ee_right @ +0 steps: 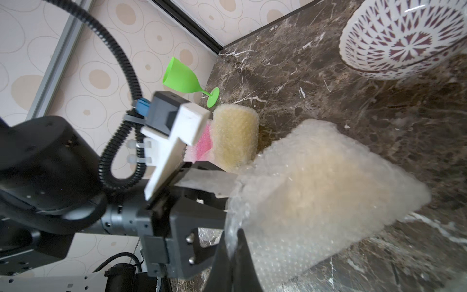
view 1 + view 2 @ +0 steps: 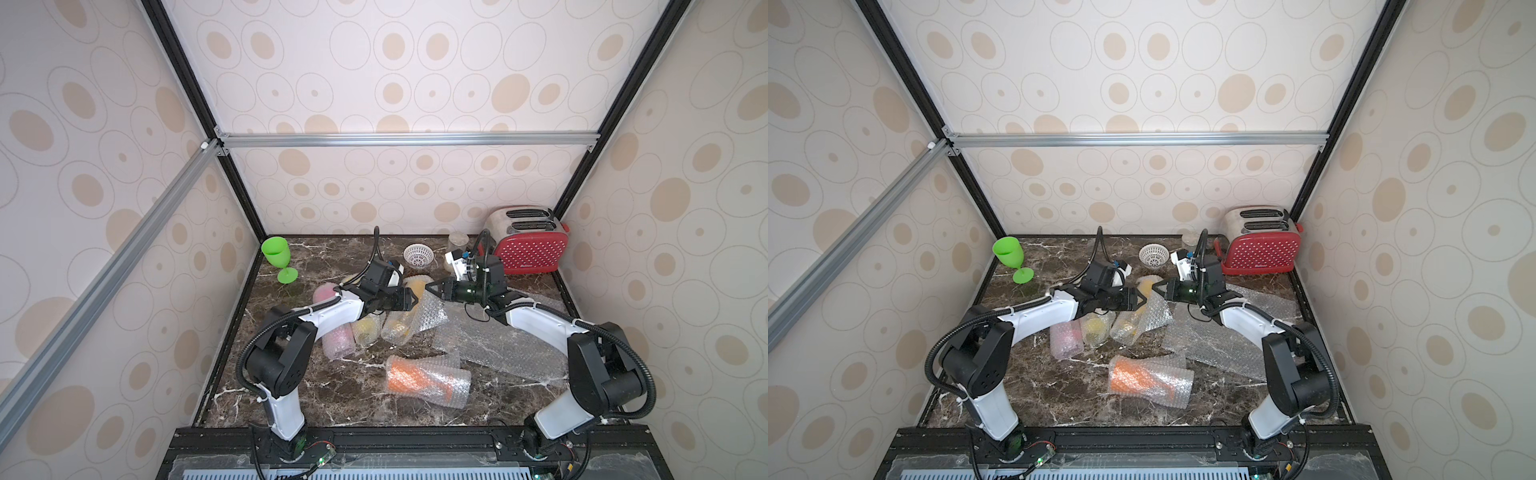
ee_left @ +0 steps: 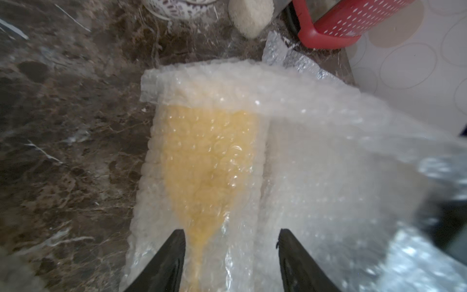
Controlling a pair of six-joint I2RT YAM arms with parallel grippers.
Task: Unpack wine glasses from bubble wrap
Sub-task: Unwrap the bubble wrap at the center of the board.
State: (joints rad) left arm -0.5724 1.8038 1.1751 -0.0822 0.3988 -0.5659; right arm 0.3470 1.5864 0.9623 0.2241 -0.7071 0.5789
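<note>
A green wine glass stands unwrapped at the back left. A yellow glass lies in its bubble wrap mid-table. My left gripper hangs open over its stem end, the fingers holding nothing. Facing it, my right gripper is shut on a loose flap of that wrap. More wrapped tubes lie about: a pink one and a second yellow one left of that glass, and an orange one in front.
A flat sheet of bubble wrap lies under my right arm. At the back stand a red toaster, a white perforated bowl and a clear jar. Walls close in the marble table on three sides.
</note>
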